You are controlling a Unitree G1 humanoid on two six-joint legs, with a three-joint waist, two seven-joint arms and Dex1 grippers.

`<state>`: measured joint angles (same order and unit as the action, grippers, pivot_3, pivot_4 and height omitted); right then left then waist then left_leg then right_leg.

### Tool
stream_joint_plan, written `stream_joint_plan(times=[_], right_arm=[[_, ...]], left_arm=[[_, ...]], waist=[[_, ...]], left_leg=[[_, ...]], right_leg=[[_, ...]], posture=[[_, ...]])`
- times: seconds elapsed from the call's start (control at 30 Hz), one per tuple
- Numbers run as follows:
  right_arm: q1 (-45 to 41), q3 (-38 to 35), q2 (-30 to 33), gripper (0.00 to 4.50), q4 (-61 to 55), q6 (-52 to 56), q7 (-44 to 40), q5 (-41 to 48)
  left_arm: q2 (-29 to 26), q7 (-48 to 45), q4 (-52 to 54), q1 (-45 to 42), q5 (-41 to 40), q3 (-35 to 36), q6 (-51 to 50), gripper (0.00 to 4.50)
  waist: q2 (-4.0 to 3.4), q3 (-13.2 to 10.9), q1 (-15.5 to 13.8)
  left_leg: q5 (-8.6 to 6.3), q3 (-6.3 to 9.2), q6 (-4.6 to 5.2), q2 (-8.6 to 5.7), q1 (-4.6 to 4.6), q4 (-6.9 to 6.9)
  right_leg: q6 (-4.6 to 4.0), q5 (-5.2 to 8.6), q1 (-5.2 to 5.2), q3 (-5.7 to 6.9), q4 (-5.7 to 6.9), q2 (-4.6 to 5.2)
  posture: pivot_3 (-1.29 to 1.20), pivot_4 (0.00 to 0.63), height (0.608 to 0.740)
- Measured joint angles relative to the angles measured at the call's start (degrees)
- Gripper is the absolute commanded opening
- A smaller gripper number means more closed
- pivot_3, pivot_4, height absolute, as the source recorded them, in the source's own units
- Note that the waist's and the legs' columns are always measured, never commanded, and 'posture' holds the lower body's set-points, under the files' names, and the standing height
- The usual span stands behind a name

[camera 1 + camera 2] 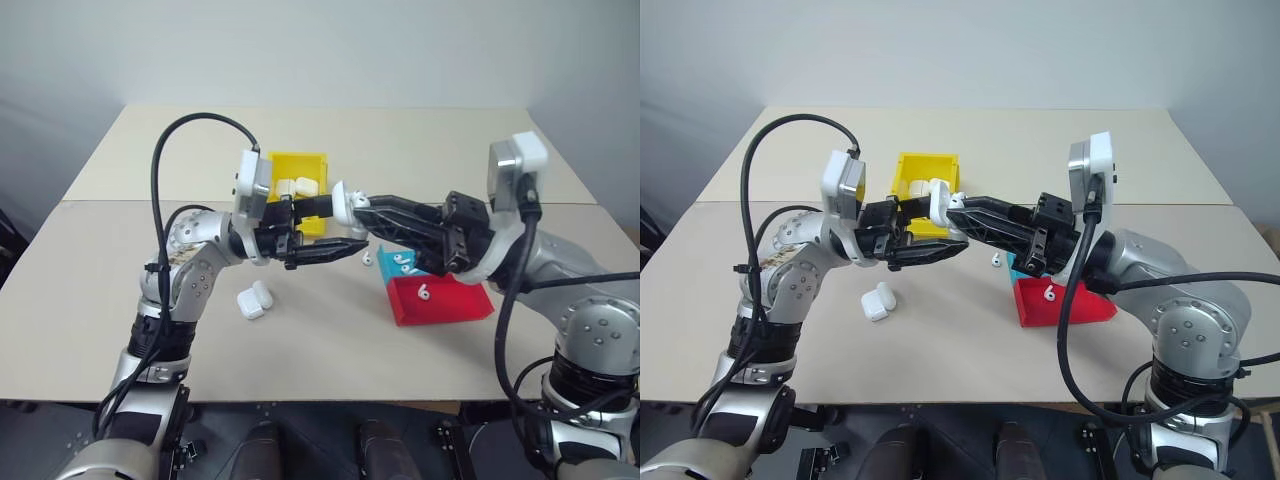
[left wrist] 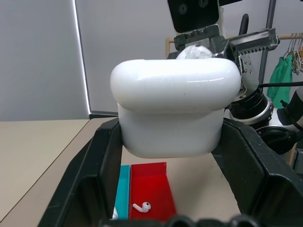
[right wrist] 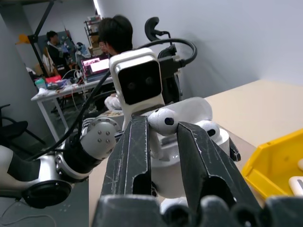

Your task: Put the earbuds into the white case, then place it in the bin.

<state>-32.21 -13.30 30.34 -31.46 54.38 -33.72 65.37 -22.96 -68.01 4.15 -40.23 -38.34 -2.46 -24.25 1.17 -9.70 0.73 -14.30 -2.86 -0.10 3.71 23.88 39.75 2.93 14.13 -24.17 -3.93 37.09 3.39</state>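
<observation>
My left gripper is shut on the white case, holding it in the air above the table in front of the yellow bin. My right gripper reaches in from the right, shut on one of the earbuds. Its tips are right at the top of the case. More earbuds lie loose: one in the red tray, two in the teal tray and one on the table.
The yellow bin holds other white cases. One more white case lies on the table under my left arm. The red tray and teal tray sit side by side below my right arm. People sit at desks in the right wrist view.
</observation>
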Motion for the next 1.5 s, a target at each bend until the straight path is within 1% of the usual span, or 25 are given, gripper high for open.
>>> stream_joint_plan(times=[0.17, 0.2, 0.23, 0.3, 0.33, 0.37, 0.53, 0.67, 0.73, 0.83, 0.9, 0.97, 1.03, 1.07, 1.17, 1.3, 1.4, 1.5], right_arm=[[0.4, 1.5, 1.6, 0.66, 0.0, -1.6, -0.3, -0.6], [0.4, 1.7, 1.9, 1.37, 0.0, -1.7, -0.5, -0.8], [0.4, 1.9, 2.2, 1.58, 0.0, -1.8, -0.7, -1.0], [0.4, 2.3, 3.0, 2.18, 0.0, -1.9, -1.2, -1.2], [0.4, 2.4, 3.5, 2.56, 0.0, -2.0, -1.3, -1.3], [0.4, 2.5, 4.0, 2.82, 0.0, -2.2, -1.4, -1.5], [0.6, 2.7, 6.4, 2.82, 0.0, -2.9, -2.6, -2.0], [2.2, 1.5, 8.9, 2.82, 0.1, -2.8, -4.9, 1.3], [2.6, 0.9, 10.5, 2.45, 0.3, -2.8, -6.2, 2.6], [1.7, 0.0, 13.5, 1.59, 1.9, -2.8, -7.8, 3.3], [-1.7, -0.1, 16.6, 0.80, 4.6, -2.8, -8.7, 2.0], [-9.2, 1.2, 20.2, 0.08, 8.8, -3.0, -11.2, -1.2], [-15.8, 3.0, 22.4, 0.02, 11.4, -3.3, -14.1, -4.2], [-19.1, 5.1, 23.1, 0.02, 12.8, -3.5, -16.4, -6.0], [-29.3, 15.3, 23.8, 0.02, 17.0, -4.2, -23.7, -14.1], [-37.7, 26.8, 22.2, 0.02, 20.2, -7.4, -31.9, -24.6], [-41.5, 32.4, 20.7, 0.02, 21.5, -10.4, -36.7, -31.1], [-40.8, 35.0, 20.8, 0.02, 21.8, -13.4, -41.5, -35.4]], left_arm=[[-0.2, 0.2, 0.1, 0.3, 0.0, -0.1, -0.8, 2.77], [-0.2, 0.2, 0.2, 0.4, 0.0, -0.1, -0.9, 2.77], [-0.2, 0.4, 0.2, 0.4, 0.0, -0.1, -1.0, 2.77], [-0.3, 0.8, 0.2, 0.4, 0.1, -0.1, -1.0, 2.77], [-0.3, 0.9, 0.2, 0.4, 0.2, -0.1, -1.1, 2.77], [-0.3, 1.0, 0.2, 0.4, 0.2, -0.1, -1.1, 2.77], [-0.3, 1.0, 0.2, 0.4, 0.3, -0.2, -1.1, 2.77], [-0.2, 0.8, 0.2, 0.4, 0.2, -0.3, -0.9, 2.77], [-0.1, 0.6, 0.2, 0.4, 0.2, -0.3, -0.8, 2.77], [-0.1, 0.4, 0.2, 0.4, 0.3, -0.3, -0.6, 2.77], [0.0, 0.3, 0.1, 0.4, 0.7, -0.7, -0.4, 2.77], [0.7, 0.0, -0.8, 0.3, 1.9, -1.6, 0.4, 2.77], [1.5, -0.2, -1.9, 0.1, 2.8, -2.9, 0.5, 2.77], [1.8, -0.2, -2.6, 0.0, 3.3, -3.2, 0.6, 2.77], [3.3, -0.1, -4.9, -1.6, 5.7, -4.9, 1.8, 2.77], [4.7, 0.4, -7.4, -3.7, 8.2, -5.8, 3.4, 2.77], [5.8, 0.6, -8.8, -4.4, 9.2, -6.0, 4.4, 2.77], [5.9, 0.9, -9.2, -4.5, 9.6, -6.0, 4.8, 2.77]], waist=[[0.00, 0.0, 0.0], [0.00, 0.0, 0.0], [0.00, 0.0, 0.0], [0.00, 0.0, 0.0], [0.00, 0.0, 0.0], [0.00, 0.0, 0.0], [0.00, 0.0, 0.0], [0.01, 0.0, 0.0], [0.01, 0.0, 0.0], [0.01, 0.0, 0.0], [0.01, 0.0, 0.1], [-0.01, 0.0, 0.2], [-0.01, 0.0, 0.1], [-0.01, 0.0, 0.2], [-0.02, 0.0, 0.2], [-0.02, 0.0, 0.0], [-0.02, 0.0, -0.1], [-0.02, 0.0, -0.5]], left_leg=[[0.00, 0.00, 0.00, 0.00, 0.00, 0.00], [0.00, 0.00, 0.00, 0.00, 0.00, 0.00], [0.00, 0.00, 0.00, 0.00, 0.00, 0.00], [0.00, 0.00, 0.00, 0.00, 0.00, 0.00], [0.00, 0.00, 0.00, 0.00, 0.00, 0.00], [0.00, 0.00, 0.00, 0.00, 0.00, 0.00], [0.00, 0.00, 0.00, 0.00, 0.00, 0.00], [0.00, 0.00, 0.01, 0.00, 0.02, 0.00], [0.00, 0.00, 0.01, 0.00, 0.01, 0.00], [0.00, 0.00, 0.01, -0.01, 0.01, 0.01], [0.00, -0.01, 0.01, -0.01, 0.00, 0.01], [0.00, -0.05, 0.01, -0.01, -0.03, 0.00], [0.00, -0.02, 0.02, 0.02, -0.03, -0.07], [-0.01, -0.04, 0.03, 0.02, -0.03, -0.06], [-0.02, -0.05, 0.03, 0.02, 0.02, -0.05], [-0.02, -0.08, 0.04, 0.01, 0.25, 0.02], [-0.02, -0.06, 0.04, 0.01, 0.34, 0.04], [-0.03, -0.03, 0.06, 0.01, 0.43, 0.07]], right_leg=[[0.00, 0.00, 0.00, 0.00, -0.01, 0.00], [0.00, 0.00, 0.00, 0.00, -0.01, 0.00], [0.00, 0.00, 0.00, 0.00, -0.01, 0.00], [0.00, 0.00, 0.00, 0.00, -0.01, 0.00], [0.00, 0.00, 0.00, 0.00, -0.01, 0.00], [0.00, 0.00, 0.00, 0.00, -0.01, 0.00], [0.00, 0.00, 0.00, 0.00, -0.02, 0.00], [0.00, 0.00, 0.01, 0.00, -0.04, 0.00], [0.00, 0.00, 0.01, 0.00, -0.04, 0.00], [0.00, 0.00, 0.01, 0.00, -0.03, 0.00], [0.00, 0.00, 0.00, -0.01, -0.03, 0.00], [0.00, 0.00, -0.04, -0.06, 0.00, 0.00], [-0.02, 0.00, -0.03, -0.03, -0.05, -0.05], [-0.03, 0.01, -0.05, -0.04, -0.05, -0.05], [-0.03, 0.01, -0.09, -0.05, -0.07, -0.05], [-0.02, 0.01, -0.27, -0.05, -0.06, -0.02], [-0.02, 0.01, -0.33, -0.01, -0.09, -0.01], [-0.01, 0.01, -0.32, 0.03, -0.10, 0.01]], posture=[[0.00, 0.150, 0.740], [0.00, 0.150, 0.740], [0.00, 0.150, 0.740], [0.00, 0.150, 0.740], [0.00, 0.150, 0.740], [0.00, 0.150, 0.740], [0.00, 0.150, 0.740], [0.00, 0.150, 0.740], [0.00, 0.150, 0.740], [0.00, 0.150, 0.740], [0.00, 0.150, 0.740], [0.00, 0.150, 0.740], [0.00, 0.150, 0.740], [0.00, 0.150, 0.740], [0.00, 0.150, 0.740], [0.00, 0.150, 0.740], [0.00, 0.150, 0.740], [0.00, 0.150, 0.740]])
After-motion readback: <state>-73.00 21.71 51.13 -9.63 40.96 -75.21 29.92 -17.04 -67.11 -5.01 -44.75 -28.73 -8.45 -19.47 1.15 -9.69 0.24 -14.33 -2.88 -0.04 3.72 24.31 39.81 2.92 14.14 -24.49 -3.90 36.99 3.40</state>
